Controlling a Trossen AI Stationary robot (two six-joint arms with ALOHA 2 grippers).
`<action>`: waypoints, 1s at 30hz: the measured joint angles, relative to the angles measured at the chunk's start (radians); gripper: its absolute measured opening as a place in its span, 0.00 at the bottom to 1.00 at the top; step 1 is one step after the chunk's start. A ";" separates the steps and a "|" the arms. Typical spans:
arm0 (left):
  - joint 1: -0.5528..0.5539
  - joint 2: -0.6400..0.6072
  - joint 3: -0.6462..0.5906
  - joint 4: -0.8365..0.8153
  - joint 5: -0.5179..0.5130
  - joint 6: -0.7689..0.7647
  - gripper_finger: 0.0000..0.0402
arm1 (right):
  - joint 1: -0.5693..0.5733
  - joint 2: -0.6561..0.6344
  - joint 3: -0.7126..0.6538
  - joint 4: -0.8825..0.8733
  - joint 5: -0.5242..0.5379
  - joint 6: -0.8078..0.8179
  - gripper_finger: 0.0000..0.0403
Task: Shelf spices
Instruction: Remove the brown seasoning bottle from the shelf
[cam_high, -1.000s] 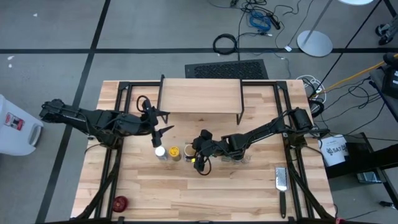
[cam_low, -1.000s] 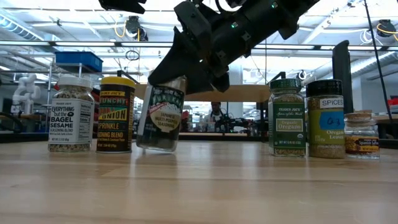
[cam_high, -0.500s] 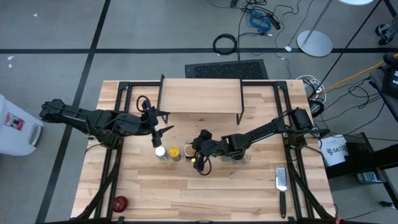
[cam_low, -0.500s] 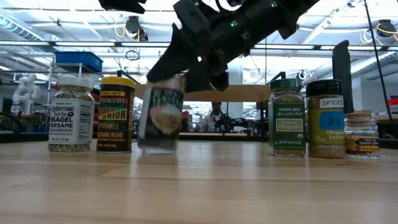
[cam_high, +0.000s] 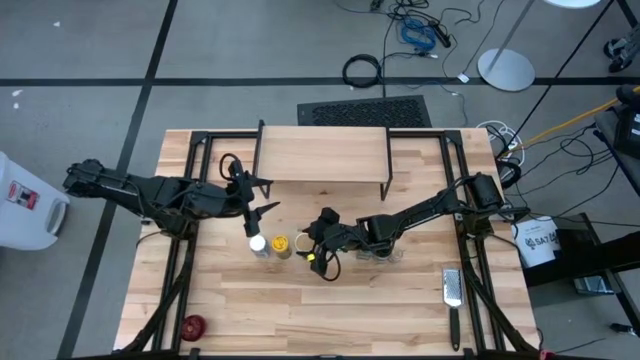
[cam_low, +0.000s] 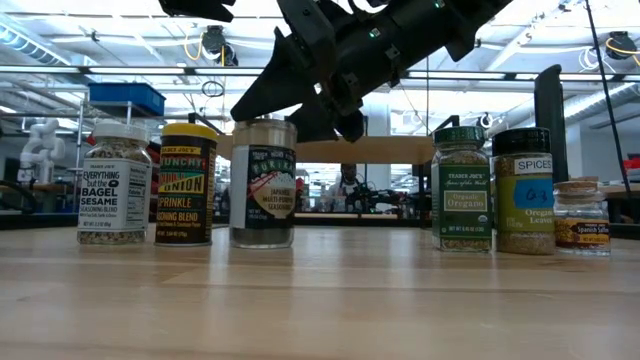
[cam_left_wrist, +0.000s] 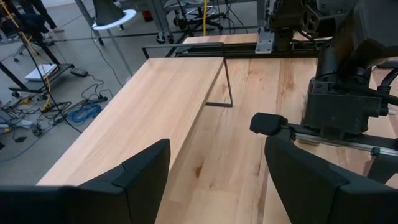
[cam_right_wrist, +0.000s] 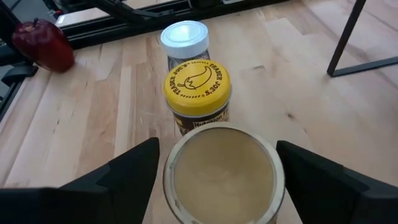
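A tan-lidded spice jar (cam_low: 263, 183) stands upright on its base on the table, third in a row after the white-capped jar (cam_low: 114, 183) and the yellow-lidded jar (cam_low: 186, 185). My right gripper (cam_right_wrist: 217, 180) is open, slanting down over the tan lid (cam_right_wrist: 221, 171) with one finger on each side of it. A green-lidded jar (cam_low: 461, 188), a dark-lidded jar (cam_low: 522, 190) and a small cork-topped jar (cam_low: 581, 215) stand to the right. The shelf (cam_high: 323, 155) sits at the far side. My left gripper (cam_high: 264, 196) hangs open by the shelf's left end, with nothing between its fingers.
A red round object (cam_high: 192, 325) lies at the near left corner and a metal grater (cam_high: 453, 290) at the near right. The near half of the table (cam_high: 300, 310) between them is bare wood. Black frame rails run along both table sides.
My right gripper has opened and let go of the tan-lidded jar. The jar was tilted under the fingers a second ago; it now stands upright on its base beside the yellow jar. The fingers have spread and lifted slightly off its top.
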 joint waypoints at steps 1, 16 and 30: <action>0.000 0.000 0.000 0.000 0.000 0.000 0.68 | 0.000 -0.001 0.000 0.000 -0.002 -0.011 0.77; 0.000 0.000 0.000 0.001 0.001 0.000 0.68 | -0.022 -0.025 0.003 -0.040 -0.150 -0.185 0.77; 0.000 0.000 0.000 0.002 0.005 -0.003 0.68 | -0.022 -0.078 0.000 -0.078 -0.125 -0.261 0.77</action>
